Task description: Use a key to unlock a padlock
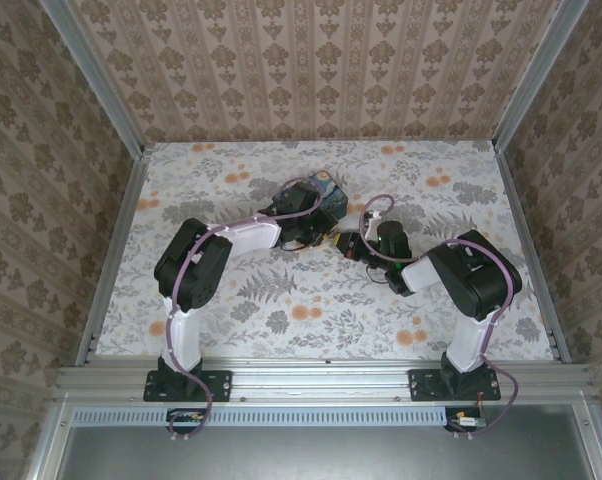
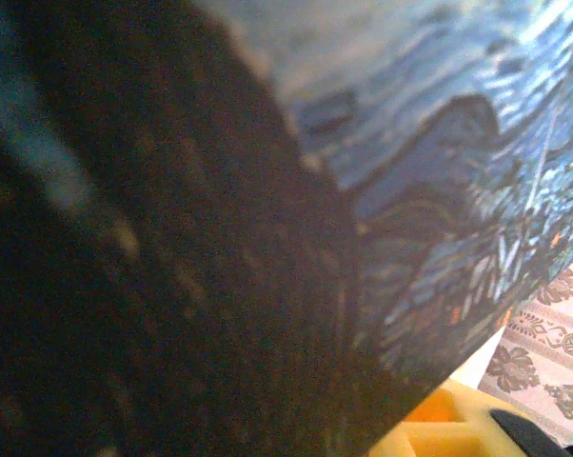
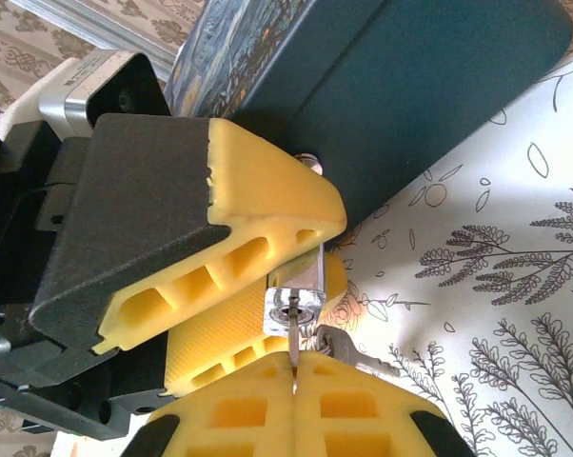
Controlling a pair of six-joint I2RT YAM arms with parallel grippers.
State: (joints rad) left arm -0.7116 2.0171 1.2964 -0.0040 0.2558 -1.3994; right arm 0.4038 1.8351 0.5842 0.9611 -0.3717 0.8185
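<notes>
Toward the left of the tabletop's [image 1: 281,300] middle, the left gripper [image 1: 317,234] reaches in and clamps the padlock [image 3: 294,307] between its yellow pads [image 3: 258,214], hard up against the dark blue box [image 3: 429,86]. In the left wrist view that box sits so close that it is a blur. The padlock's silvery keyhole face points away from the left gripper and toward the right arm. A small metal stub shows above the upper pad by the box edge, but whether that is the shackle cannot be told. Just to the right of the padlock, the key [image 3: 293,345] stands with its thin blade running straight from the right gripper [image 3: 294,376] up to the keyhole. Its long axis is in line with the lock body and its tip is at or inside the slot; how deep it sits cannot be judged. A loose piece of metal [image 3: 355,360], perhaps a ring or a spare key, hangs beside the blade. The right gripper is closed tight on the key's head, its two yellow fingers meeting around it. The right arm is thus the one on the key, facing the left arm head-on in the overhead view, with the lock between them. The coming move is the right gripper opening and backing away from the key to the right while the left gripper braces the padlock.
</notes>
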